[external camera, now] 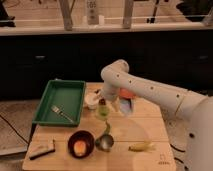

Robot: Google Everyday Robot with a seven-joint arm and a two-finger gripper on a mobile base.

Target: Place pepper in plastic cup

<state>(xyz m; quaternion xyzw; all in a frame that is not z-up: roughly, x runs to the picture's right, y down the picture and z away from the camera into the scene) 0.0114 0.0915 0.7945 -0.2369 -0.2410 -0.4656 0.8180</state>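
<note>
On the bench, centre: gripper point(102, 103) just above the plastic cup point(102, 113), grip state untellable; pepper point(106, 129) lying between cup and metal bowl point(105, 143); step apparently pickup; next: lower onto slim pepper.

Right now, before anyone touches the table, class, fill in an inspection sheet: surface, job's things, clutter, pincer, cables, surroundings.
Surface: wooden table, crowded.
Job's things: pepper lies on the table just in front of the green plastic cup, not in it.
Clutter: green tray holding a fork; dark bowl; metal cup; pale yellow item; white bowl; dark block.
Pincer: pincer hangs just above the plastic cup.
Cables: what looks like a dark cable on the floor, left.
Surroundings: dark cabinets behind, under a counter.
</note>
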